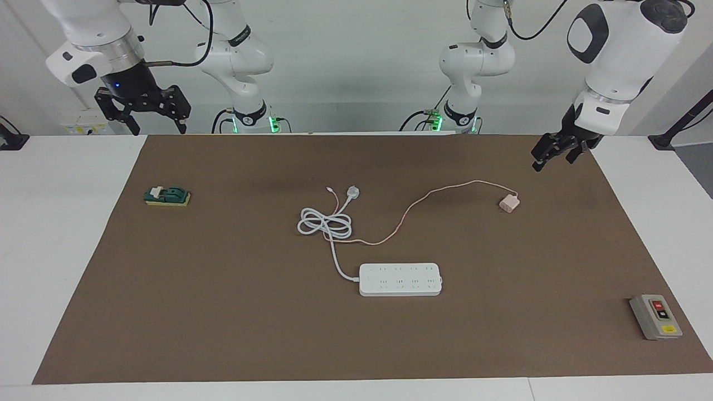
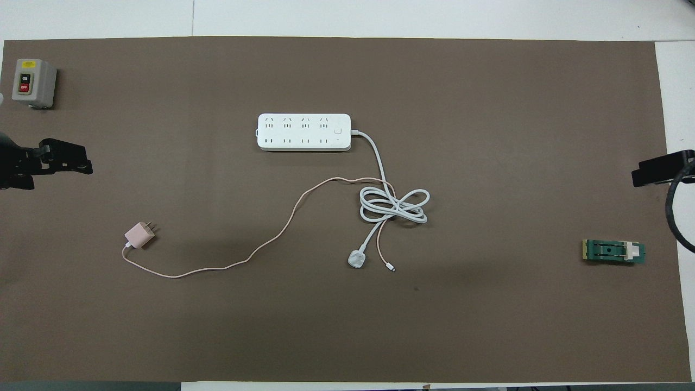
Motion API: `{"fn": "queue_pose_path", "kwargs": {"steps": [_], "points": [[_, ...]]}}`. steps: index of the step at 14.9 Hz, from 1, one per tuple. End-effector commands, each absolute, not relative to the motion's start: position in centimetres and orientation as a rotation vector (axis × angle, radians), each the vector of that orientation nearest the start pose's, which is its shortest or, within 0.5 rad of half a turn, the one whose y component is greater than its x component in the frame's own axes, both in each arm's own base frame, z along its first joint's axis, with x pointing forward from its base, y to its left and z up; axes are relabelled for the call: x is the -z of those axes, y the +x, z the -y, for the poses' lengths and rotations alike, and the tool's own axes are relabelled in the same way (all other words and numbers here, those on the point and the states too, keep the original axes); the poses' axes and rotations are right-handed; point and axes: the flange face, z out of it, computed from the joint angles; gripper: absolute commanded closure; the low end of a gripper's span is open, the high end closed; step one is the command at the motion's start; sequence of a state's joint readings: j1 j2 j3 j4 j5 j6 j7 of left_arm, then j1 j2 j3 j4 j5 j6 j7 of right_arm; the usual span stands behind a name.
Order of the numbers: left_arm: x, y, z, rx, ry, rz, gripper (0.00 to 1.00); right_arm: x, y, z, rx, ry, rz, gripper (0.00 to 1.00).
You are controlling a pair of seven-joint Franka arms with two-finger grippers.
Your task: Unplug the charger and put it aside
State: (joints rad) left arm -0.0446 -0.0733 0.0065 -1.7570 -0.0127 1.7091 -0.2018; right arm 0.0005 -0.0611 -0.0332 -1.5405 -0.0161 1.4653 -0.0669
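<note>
Jaws open above unplugged charger (image 1: 508, 203).

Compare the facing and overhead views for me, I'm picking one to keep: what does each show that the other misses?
Facing only: both arms' bases and bodies, with the left gripper and right gripper raised at the mat's corners.
Overhead only: the charger's two prongs, bare and unplugged.
Both: the charger lying apart from the power strip, pink cable, coiled white cord, grey switch box, green block.

Gray switch box (image 1: 655, 317), green block (image 1: 167, 196), brown mat (image 1: 223, 312).
</note>
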Motion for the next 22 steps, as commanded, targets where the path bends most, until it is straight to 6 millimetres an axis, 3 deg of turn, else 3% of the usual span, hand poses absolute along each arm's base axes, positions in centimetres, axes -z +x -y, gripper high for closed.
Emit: {"fn": "queue_pose_path", "kwargs": {"steps": [1, 5, 12, 14, 22], "points": [[-58.9, 54.1, 2.7, 0.015, -3.133, 0.103, 0.00, -66.4, 51.8, 1.8, -0.022, -3.139, 0.027, 0.00], [-60.2, 54.2, 3.0, 0.025, -3.136, 0.071, 0.00, -66.4, 51.7, 1.5, -0.024, -3.139, 0.034, 0.00], [-59.9, 53.3, 4.6, -0.102, -3.144, 0.032, 0.00, -66.2, 51.5, 1.2, -0.033, -3.137, 0.044, 0.00], [-61.1, 53.5, 5.1, -0.087, -3.153, 0.020, 0.00, -66.1, 51.5, 1.2, -0.036, -3.137, 0.044, 0.00], [-60.9, 53.8, 5.7, -0.078, -3.155, 0.005, 0.00, -65.9, 51.4, 1.3, -0.043, -3.137, 0.041, 0.00]]}}
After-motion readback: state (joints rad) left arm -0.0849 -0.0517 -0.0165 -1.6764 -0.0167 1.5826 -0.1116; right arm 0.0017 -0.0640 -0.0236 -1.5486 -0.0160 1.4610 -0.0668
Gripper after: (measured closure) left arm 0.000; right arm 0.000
